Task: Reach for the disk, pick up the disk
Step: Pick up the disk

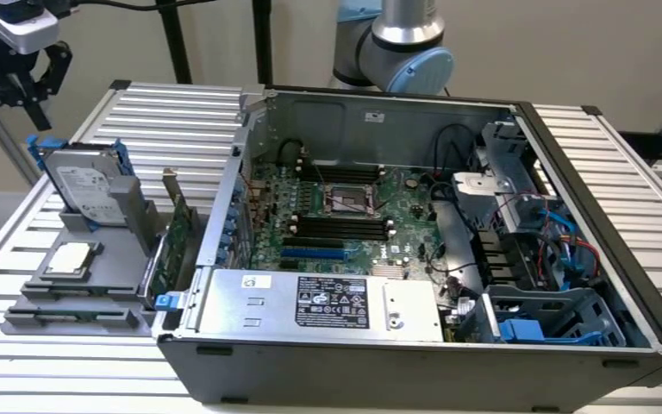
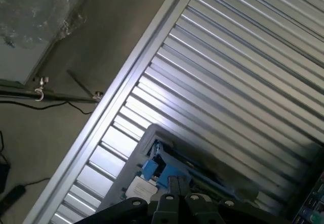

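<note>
Tabletop (image 1: pixel 630 172): ribbed aluminium slats carry everything in the scene. The wrist view looks down on the slats (image 2: pixel 243 72), with bare floor (image 2: pixel 55 133) past their edge.

Computer case (image 1: pixel 308 366): large and dark, lying open in the middle of the tabletop with its motherboard (image 1: pixel 354 216) exposed.

Robot arm (image 1: pixel 406 43): its silver and blue joint rises behind the case's far wall.

Silver box (image 1: pixel 239 306): it carries a black label and sits inside the case along the near wall. It is not the target.

Grey holder (image 1: pixel 32 319): a moulded stand on the tabletop at the exterior view's left, beside the case. A green card (image 1: pixel 176 233) stands on edge between the two.

Disk (image 1: pixel 84 185): silver-grey with a white label and blue rails. It stands upright in a slot at the holder's far end and leans back slightly. In the wrist view its blue-edged top (image 2: pixel 152 169) lies just past the fingertips.

Chip (image 1: pixel 69 257): small, square and silver, lying flat on the holder just in front of the disk.

Gripper (image 1: pixel 30 99): it hangs in the air above the disk, towards the exterior view's left, clearly apart from it. In the wrist view (image 2: pixel 178 186) the jaws look pressed together with nothing between them.

Progress: early, by my reading. The reach has brought the gripper over the holder's end of the tabletop, but there is no contact. The disk sits seated in its slot — gripping and lifting are not yet done.
</note>
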Motion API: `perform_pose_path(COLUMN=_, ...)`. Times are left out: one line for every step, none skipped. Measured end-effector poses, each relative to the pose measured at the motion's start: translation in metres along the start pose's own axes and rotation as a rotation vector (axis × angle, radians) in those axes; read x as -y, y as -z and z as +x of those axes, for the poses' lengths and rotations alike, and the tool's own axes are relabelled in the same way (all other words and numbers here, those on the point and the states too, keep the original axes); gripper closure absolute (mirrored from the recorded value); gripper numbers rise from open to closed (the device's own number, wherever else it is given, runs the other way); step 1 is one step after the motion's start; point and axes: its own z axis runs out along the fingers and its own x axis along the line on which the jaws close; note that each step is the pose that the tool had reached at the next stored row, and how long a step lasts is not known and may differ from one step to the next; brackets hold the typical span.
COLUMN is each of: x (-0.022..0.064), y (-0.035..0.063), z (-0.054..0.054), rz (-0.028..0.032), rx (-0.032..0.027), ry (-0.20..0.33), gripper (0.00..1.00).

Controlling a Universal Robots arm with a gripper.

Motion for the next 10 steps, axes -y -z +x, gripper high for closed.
perform_pose_path(x=0.0000, y=0.0000, z=0.0000, rz=0.0003, rx=0.0007, ry=0.019, gripper=0.89)
perform_pose_path(x=0.0000, y=0.0001, z=0.0000, rz=0.0006, rx=0.0011, ry=0.037, gripper=0.89)
perform_pose_path(x=0.0000, y=0.0002, z=0.0000, rz=0.0010, rx=0.0017, ry=0.056, gripper=0.89)
perform_pose_path(x=0.0000, y=0.0003, z=0.0000, rz=0.0012, rx=0.0023, ry=0.073, gripper=0.89)
perform_pose_path(x=0.0000, y=0.0003, z=-0.0001, rz=0.0016, rx=0.0029, ry=0.092, gripper=0.89)
perform_pose_path(x=0.0000, y=0.0003, z=0.0000, rz=0.0020, rx=0.0036, ry=0.110, gripper=0.89)
perform_pose_path(x=0.0000, y=0.0003, z=0.0000, rz=0.0022, rx=0.0041, ry=0.128, gripper=0.89)
perform_pose_path(x=0.0000, y=0.0004, z=0.0000, rz=0.0025, rx=0.0046, ry=0.146, gripper=0.89)
perform_pose_path(x=0.0000, y=0.0004, z=0.0000, rz=0.0027, rx=0.0051, ry=0.164, gripper=0.89)
perform_pose_path(x=0.0000, y=0.0003, z=0.0000, rz=0.0028, rx=0.0053, ry=0.182, gripper=0.89)
